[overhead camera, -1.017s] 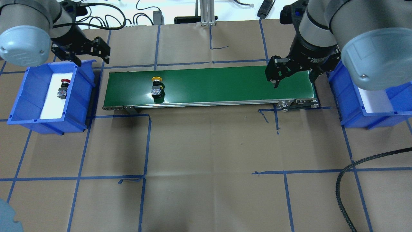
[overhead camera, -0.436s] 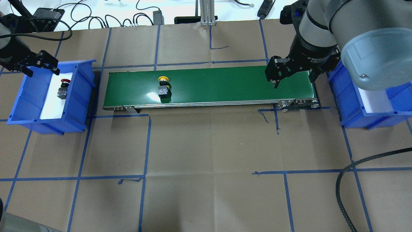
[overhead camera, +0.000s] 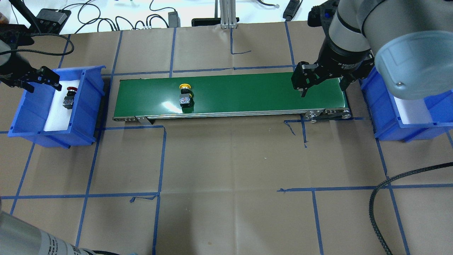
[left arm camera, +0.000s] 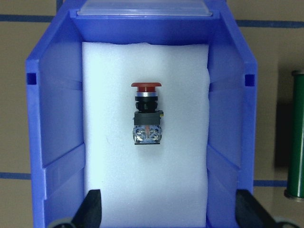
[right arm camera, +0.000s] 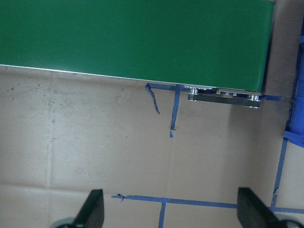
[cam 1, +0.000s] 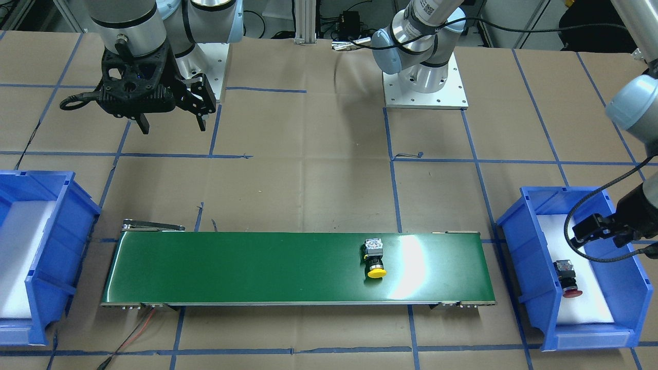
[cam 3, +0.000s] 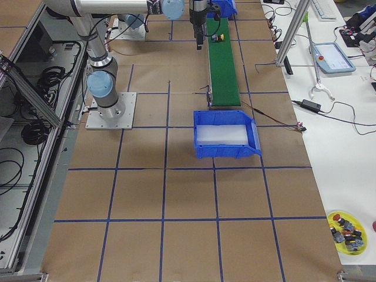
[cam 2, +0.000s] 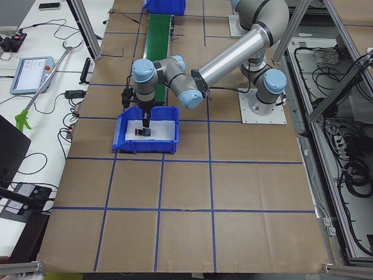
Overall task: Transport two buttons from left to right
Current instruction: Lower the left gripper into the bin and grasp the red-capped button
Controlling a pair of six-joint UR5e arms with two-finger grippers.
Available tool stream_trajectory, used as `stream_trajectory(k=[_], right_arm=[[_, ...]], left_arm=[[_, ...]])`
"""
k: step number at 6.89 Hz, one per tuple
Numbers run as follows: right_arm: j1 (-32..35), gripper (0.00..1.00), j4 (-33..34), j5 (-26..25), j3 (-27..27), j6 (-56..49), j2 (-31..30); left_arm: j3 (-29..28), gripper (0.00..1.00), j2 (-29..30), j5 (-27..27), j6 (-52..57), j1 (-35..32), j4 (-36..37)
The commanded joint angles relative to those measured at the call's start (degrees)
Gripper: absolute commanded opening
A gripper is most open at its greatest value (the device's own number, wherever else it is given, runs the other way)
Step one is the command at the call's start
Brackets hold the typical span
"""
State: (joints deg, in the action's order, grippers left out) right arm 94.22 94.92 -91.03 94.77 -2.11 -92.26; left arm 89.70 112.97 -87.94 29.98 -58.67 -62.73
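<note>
Red button on the white foam in the blue bin, below the wide-apart, empty left fingers. Yellow button on its side on the green belt. Wide-apart, empty right fingers near the belt's other end.

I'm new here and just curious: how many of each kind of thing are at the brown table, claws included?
Buttons: 2, yellow button, red button
Blue bins: 2, left bin, right bin
Green belt: 1
Claws: 2, left claw, right claw
Total: 7
</note>
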Motion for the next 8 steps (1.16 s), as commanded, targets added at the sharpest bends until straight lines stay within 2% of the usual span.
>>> stream_trajectory(k=[1, 4, 6, 7, 8], right_arm=[[0.0, 1.00, 0.0, 0.1, 0.1, 0.0, 0.0], [0.0, 1.00, 0.0, 0.0, 0.0, 0.0, 0.1], [0.0, 1.00, 0.0, 0.0, 0.1, 0.0, 0.0], [0.0, 1.00, 0.0, 0.0, 0.1, 0.0, 0.0], [0.0, 1.00, 0.0, 0.0, 0.0, 0.0, 0.0]], left_arm=[[0.9, 1.00, 3.4, 0.0, 0.0, -0.2, 4.3], [0.0, 1.00, 9.7, 0.1, 0.3, -0.7, 9.9], [0.0, 1.00, 10.7, 0.1, 0.2, -1.2, 10.2], [0.0, 0.85, 10.6, 0.0, -0.2, -2.6, 10.2], [-0.1, 0.54, 10.6, -0.4, -0.3, -2.8, 10.2]])
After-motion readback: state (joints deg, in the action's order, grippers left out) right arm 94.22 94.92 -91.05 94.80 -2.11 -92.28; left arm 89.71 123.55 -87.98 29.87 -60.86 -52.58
